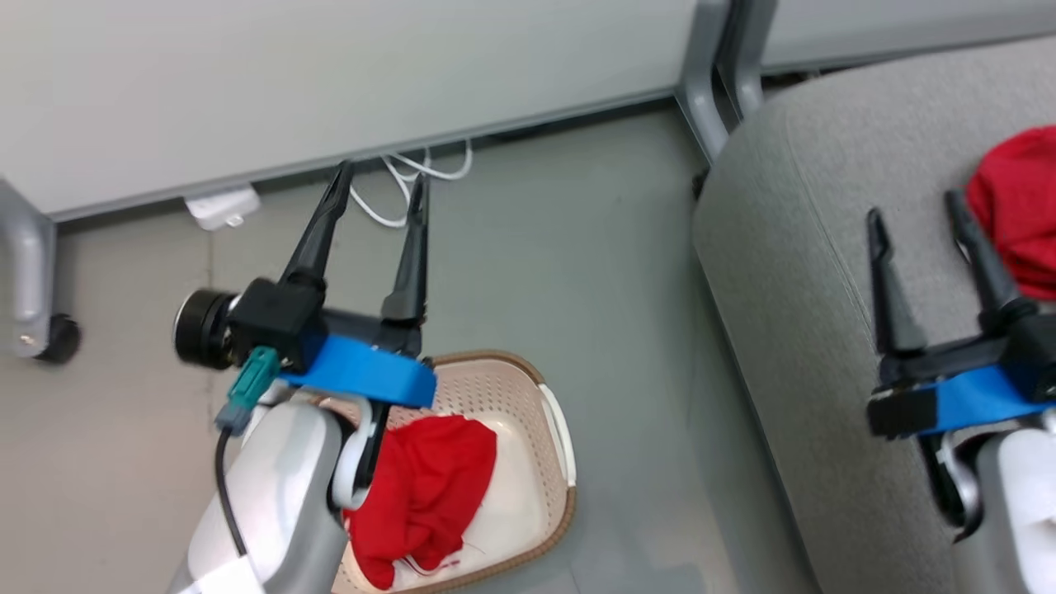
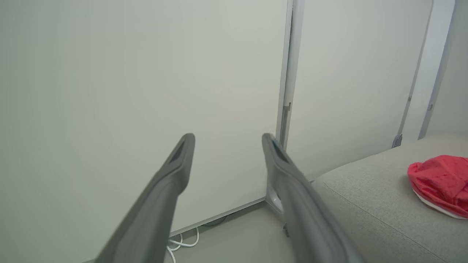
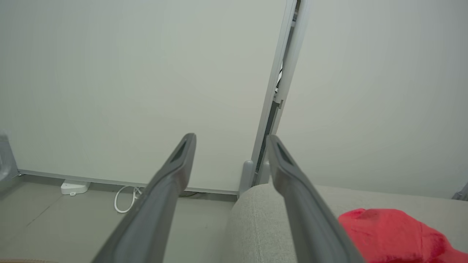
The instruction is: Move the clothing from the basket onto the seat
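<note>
A red piece of clothing [image 1: 429, 495] lies crumpled in the cream basket [image 1: 554, 429] on the floor at the lower left. Another red piece of clothing [image 1: 1019, 206] with white trim [image 2: 435, 206] rests on the grey seat [image 1: 808, 247] at the right; it also appears in the right wrist view [image 3: 395, 233]. My left gripper [image 1: 381, 177] is open and empty, held above the basket's far side with its fingers pointing at the wall. My right gripper [image 1: 916, 214] is open and empty over the seat, just left of the red clothing there.
Pale partition panels [image 1: 330, 82] on grey posts [image 1: 701, 74] stand behind the floor. White cables [image 1: 404, 177] and a white power adapter [image 1: 221, 206] lie at the panel's foot. A castor [image 1: 56, 338] sits at the far left. Bare grey floor [image 1: 594, 272] separates basket and seat.
</note>
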Motion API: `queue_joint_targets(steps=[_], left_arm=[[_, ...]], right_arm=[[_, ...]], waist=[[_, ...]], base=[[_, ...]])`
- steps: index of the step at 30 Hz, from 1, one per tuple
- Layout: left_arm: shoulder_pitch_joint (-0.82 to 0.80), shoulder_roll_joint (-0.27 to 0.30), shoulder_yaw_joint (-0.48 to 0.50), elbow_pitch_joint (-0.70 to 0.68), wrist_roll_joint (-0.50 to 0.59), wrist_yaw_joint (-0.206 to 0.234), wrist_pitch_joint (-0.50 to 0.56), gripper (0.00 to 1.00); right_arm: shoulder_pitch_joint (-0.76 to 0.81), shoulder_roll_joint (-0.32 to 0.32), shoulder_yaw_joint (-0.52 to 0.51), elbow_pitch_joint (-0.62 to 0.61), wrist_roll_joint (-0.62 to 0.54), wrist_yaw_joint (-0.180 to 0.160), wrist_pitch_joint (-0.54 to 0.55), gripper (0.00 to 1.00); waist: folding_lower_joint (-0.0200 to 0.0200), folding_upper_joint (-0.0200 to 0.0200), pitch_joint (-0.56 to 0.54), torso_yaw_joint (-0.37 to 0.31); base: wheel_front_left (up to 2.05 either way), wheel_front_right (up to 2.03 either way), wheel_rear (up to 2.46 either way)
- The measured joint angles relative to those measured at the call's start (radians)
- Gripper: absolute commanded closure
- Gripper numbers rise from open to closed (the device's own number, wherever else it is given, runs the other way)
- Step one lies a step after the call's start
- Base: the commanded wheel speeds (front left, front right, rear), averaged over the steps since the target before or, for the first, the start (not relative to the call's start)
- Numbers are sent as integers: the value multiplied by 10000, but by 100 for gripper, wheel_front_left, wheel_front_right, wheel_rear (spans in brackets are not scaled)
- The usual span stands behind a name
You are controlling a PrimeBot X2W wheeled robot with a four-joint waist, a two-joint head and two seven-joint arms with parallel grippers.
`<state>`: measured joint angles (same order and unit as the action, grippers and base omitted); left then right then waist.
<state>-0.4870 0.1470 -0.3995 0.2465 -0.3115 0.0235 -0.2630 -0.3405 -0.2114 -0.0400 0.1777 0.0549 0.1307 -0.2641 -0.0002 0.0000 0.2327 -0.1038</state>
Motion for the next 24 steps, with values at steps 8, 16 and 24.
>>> queue_joint_targets(steps=[8, 16, 24], left_arm=[[1527, -518, 1620, 6, 514, -485, 0, 0], [2969, -851, 2558, 173, 961, -1026, 0, 0], [3583, -941, 3097, 82, 1112, -1302, 0, 0]], right_arm=[[856, 598, 677, -54, 318, 0, 2, 0], [1959, 988, 777, 184, 380, 0, 2, 0], [2484, 1143, 627, 466, 464, 0, 2, 0]], waist=[[0, 0, -997, 661], [0, 0, -1918, 1060], [0, 1, -2238, 1268]], base=[[0, 0, 0], [0, 0, 0], [0, 0, 0]])
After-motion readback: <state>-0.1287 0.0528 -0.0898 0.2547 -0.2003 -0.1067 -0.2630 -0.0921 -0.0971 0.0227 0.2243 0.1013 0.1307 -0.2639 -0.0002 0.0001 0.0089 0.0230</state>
